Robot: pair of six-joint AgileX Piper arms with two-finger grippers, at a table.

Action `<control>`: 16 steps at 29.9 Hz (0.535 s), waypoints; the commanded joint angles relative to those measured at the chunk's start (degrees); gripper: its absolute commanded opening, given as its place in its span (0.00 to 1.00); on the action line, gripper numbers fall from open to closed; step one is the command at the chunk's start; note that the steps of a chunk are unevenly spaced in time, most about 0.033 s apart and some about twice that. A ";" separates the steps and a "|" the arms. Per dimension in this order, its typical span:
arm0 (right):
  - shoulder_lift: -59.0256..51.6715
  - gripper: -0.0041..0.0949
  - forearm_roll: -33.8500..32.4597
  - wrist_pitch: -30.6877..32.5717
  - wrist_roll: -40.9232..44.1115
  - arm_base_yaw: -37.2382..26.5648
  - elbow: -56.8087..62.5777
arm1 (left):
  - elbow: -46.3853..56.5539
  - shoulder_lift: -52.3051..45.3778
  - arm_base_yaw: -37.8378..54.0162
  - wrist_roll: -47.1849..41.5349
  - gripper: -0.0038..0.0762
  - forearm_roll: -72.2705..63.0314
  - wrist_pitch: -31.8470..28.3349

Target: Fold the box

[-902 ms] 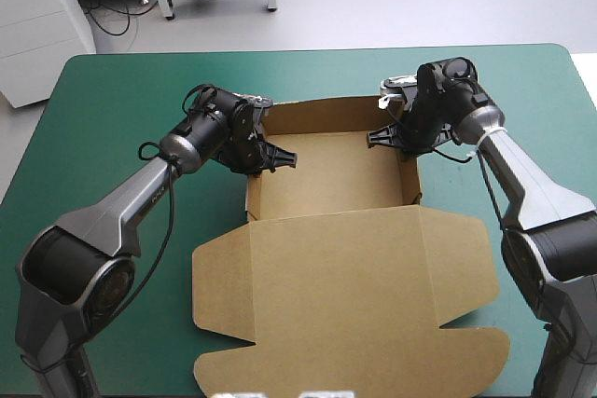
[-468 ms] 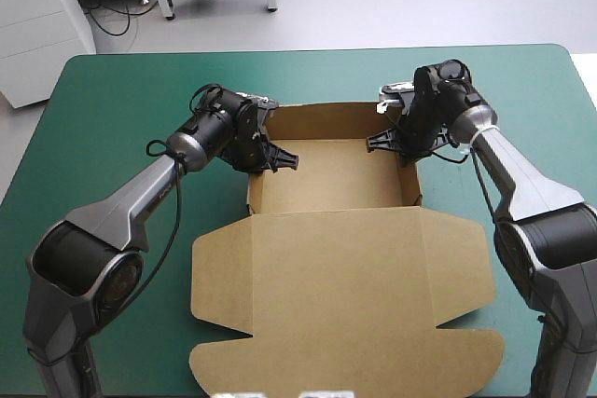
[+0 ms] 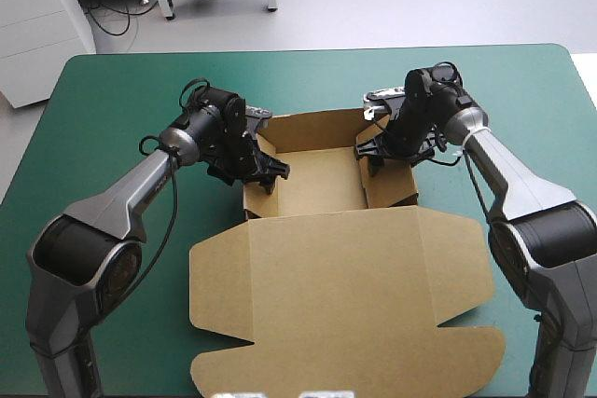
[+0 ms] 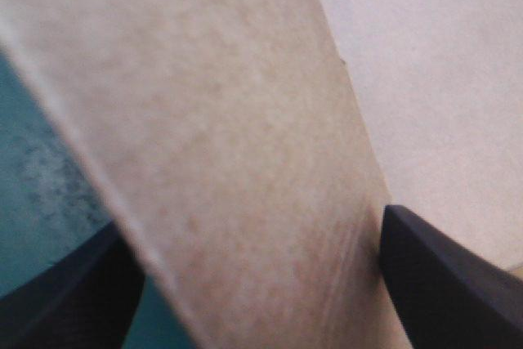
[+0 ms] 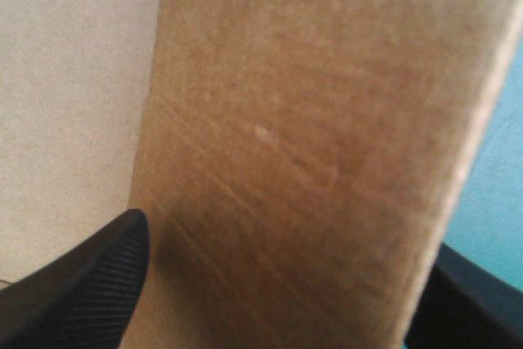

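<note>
The brown box (image 3: 317, 184) lies mid-table as an open tray, its big lid (image 3: 345, 295) flat toward the near edge. My left gripper (image 3: 259, 170) is open astride the tray's left wall; the left wrist view shows that wall (image 4: 245, 161) running between my black fingers (image 4: 445, 279), which stand wide apart around the left gripper's gap (image 4: 253, 222). My right gripper (image 3: 375, 149) is open astride the right wall (image 3: 387, 179), which leans inward. In the right wrist view that wall (image 5: 310, 145) fills the right gripper's gap (image 5: 286, 234) between spread fingers (image 5: 82, 284).
The teal-green cover (image 3: 112, 100) shows to the left, to the right and behind the box. The lid's tabs reach close to the table's near edge (image 3: 354, 389).
Both grippers went from shut to open. They stayed at the tray's side walls, and the right wall now leans further inward.
</note>
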 commanded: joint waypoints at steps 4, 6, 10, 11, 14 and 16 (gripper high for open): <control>-4.32 0.89 1.12 1.05 -0.45 -0.19 -1.26 | -6.91 -3.53 0.16 0.17 0.80 -1.71 3.74; -5.14 0.89 0.99 1.05 -0.45 -0.19 -1.26 | -8.73 -3.57 0.16 0.17 0.80 -3.37 4.38; -7.95 0.89 -0.78 1.05 -0.45 -0.19 -1.26 | -9.78 -5.70 0.16 0.17 0.80 -4.18 4.38; -8.96 0.89 -1.81 1.05 -0.45 -0.19 -1.26 | -9.78 -6.49 0.16 0.02 0.80 -3.65 4.38; -11.99 0.88 -4.17 1.05 -0.40 -0.19 -1.26 | -9.78 -9.00 0.16 -1.38 0.80 -0.83 4.38; -14.13 0.88 -5.24 1.05 -0.14 -0.19 -1.26 | -9.78 -11.20 0.16 -3.05 0.80 0.47 4.38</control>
